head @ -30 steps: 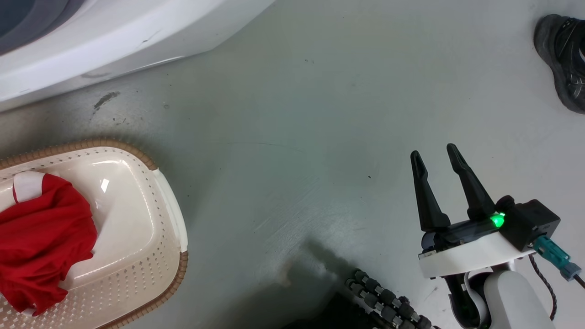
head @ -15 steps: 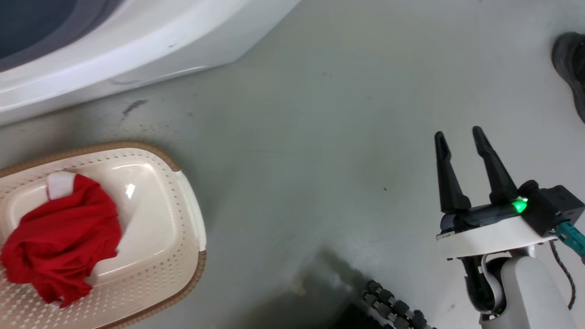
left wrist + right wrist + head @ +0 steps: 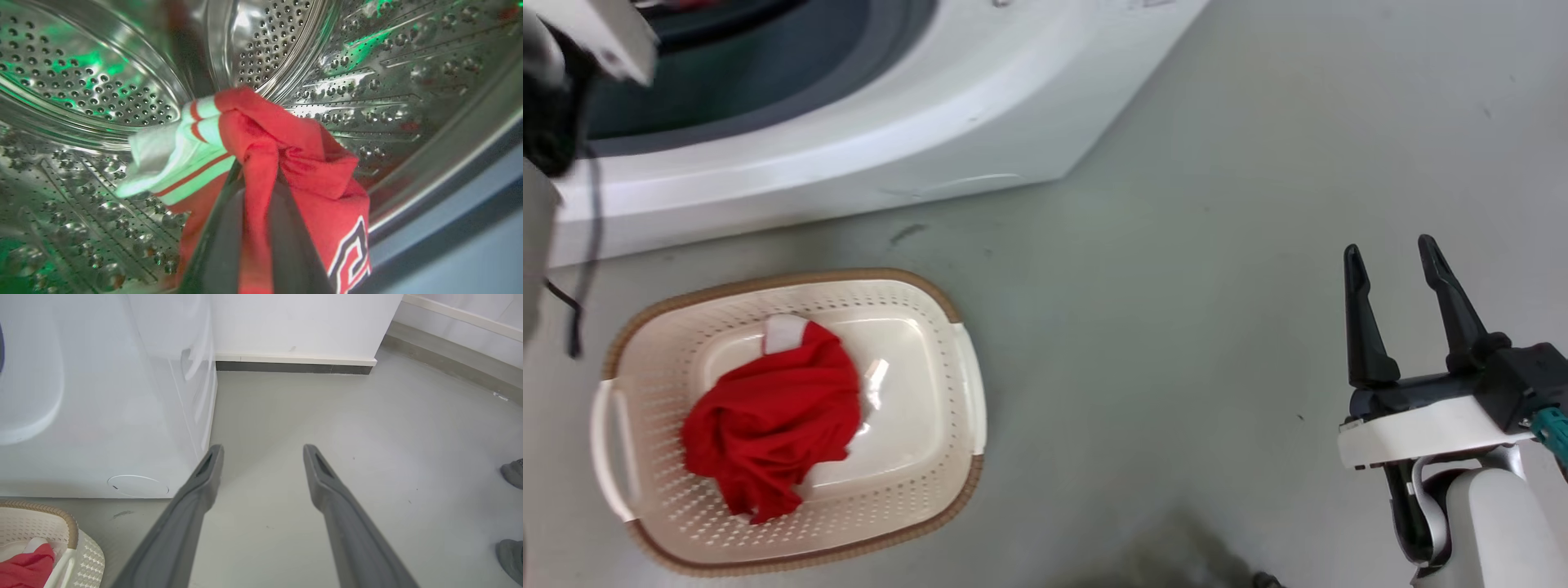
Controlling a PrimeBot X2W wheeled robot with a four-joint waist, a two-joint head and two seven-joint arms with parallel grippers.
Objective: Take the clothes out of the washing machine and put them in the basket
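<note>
In the left wrist view my left gripper (image 3: 259, 171) is inside the washing machine's perforated steel drum (image 3: 102, 81). It is shut on a bunched red garment (image 3: 310, 171) with white striped trim and black-and-white lettering. The head view has the white washing machine (image 3: 890, 139) at the top left, with my left forearm (image 3: 556, 82) reaching into its porthole. Below it on the floor stands the cream basket (image 3: 968, 392), and a crumpled red garment (image 3: 776, 408) lies inside. My right gripper (image 3: 1388, 245) hovers open over the floor at the lower right, holding nothing (image 3: 262, 448).
Grey floor stretches between the basket and my right gripper. In the right wrist view the machine's white side (image 3: 102, 416) is at the left and the basket's corner (image 3: 49, 508) at the lower left. A wall with a skirting board (image 3: 294, 359) lies behind. A person's grey shoes (image 3: 512, 473) are at the right edge.
The head camera has swung, so machine and basket now sit further right and the shoe has left that view. My left forearm has come into sight at the top left. The right gripper stays open.
</note>
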